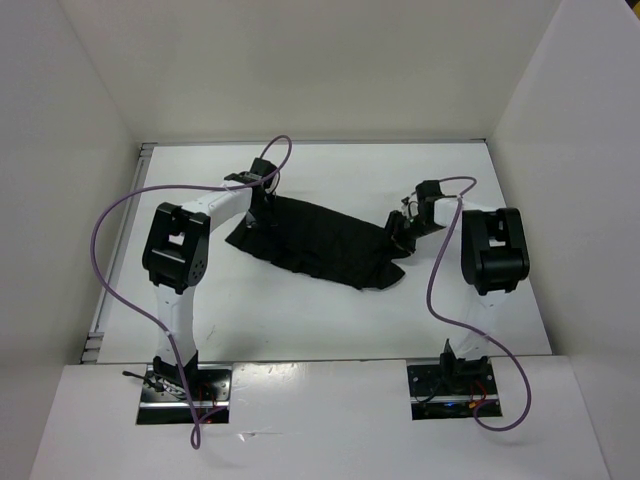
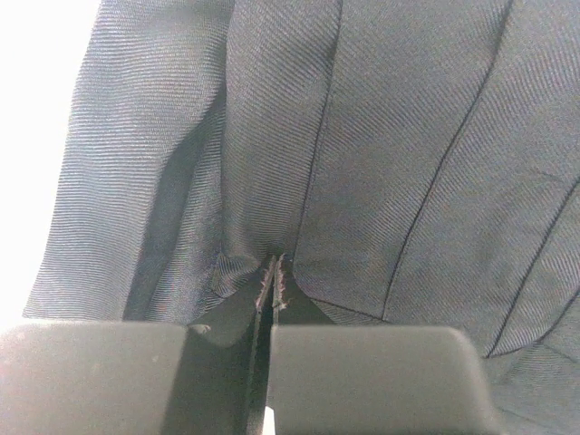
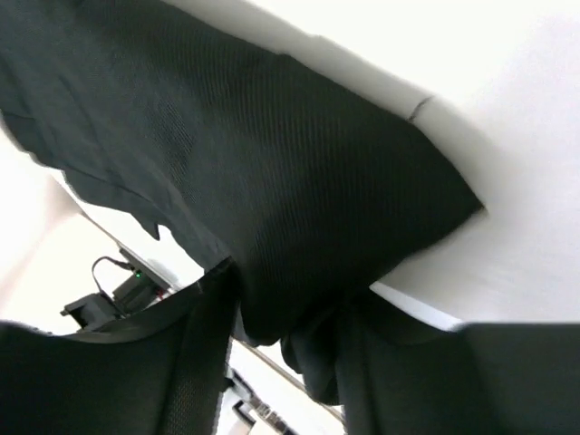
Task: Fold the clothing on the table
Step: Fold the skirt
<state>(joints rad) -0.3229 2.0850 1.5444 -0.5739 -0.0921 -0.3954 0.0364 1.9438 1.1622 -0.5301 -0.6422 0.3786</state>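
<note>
No writing, label, brand, number or sign is showing legibly in any view. The clothing (image 1: 315, 243) and the table (image 1: 300, 320) are showing no print, and any marking on the base plates (image 1: 187, 390) is appearing too small to read.

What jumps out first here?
The black pleated clothing lies spread across the middle of the white table. The left gripper is pinched shut on its left end. The right gripper has the right end's fabric between its jaws; clamped or not, I can't tell.
</note>
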